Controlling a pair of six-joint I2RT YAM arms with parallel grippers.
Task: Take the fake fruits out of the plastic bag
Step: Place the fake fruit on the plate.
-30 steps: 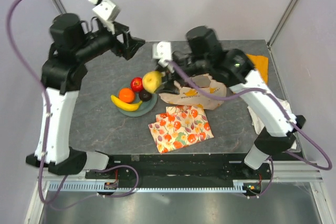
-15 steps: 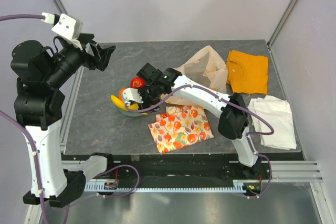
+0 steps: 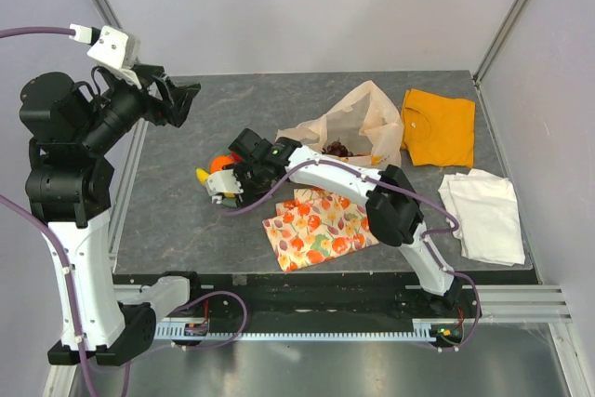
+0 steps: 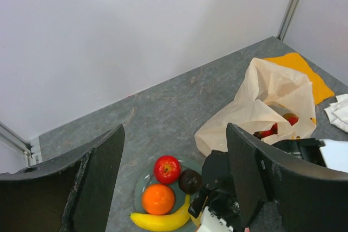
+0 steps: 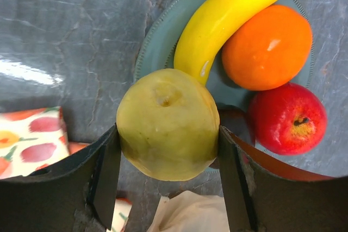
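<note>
The right jaws are clenched on a yellow-green fruit (image 5: 168, 118), probably a yellow apple, just over the near rim of the plate (image 5: 145, 52). The banana (image 5: 234, 9), orange (image 5: 266, 47) and apple (image 5: 288, 118) lie on the plate. The plastic bag (image 3: 363, 118) lies on the tabletop (image 3: 232, 109) with red fruit inside. The left jaws hang released, well above.

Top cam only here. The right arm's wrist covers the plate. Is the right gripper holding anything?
Observer: Yes. The right wrist view shows the right gripper closed on a yellow-green fruit, over the plate rim.
Operator: What's on the plate? I only see an orange and a banana tip.
Observer: There is also a red apple and a dark fruit beside them.
Operator: Left gripper?
Observer: The left gripper is open, with nothing in it.
</note>
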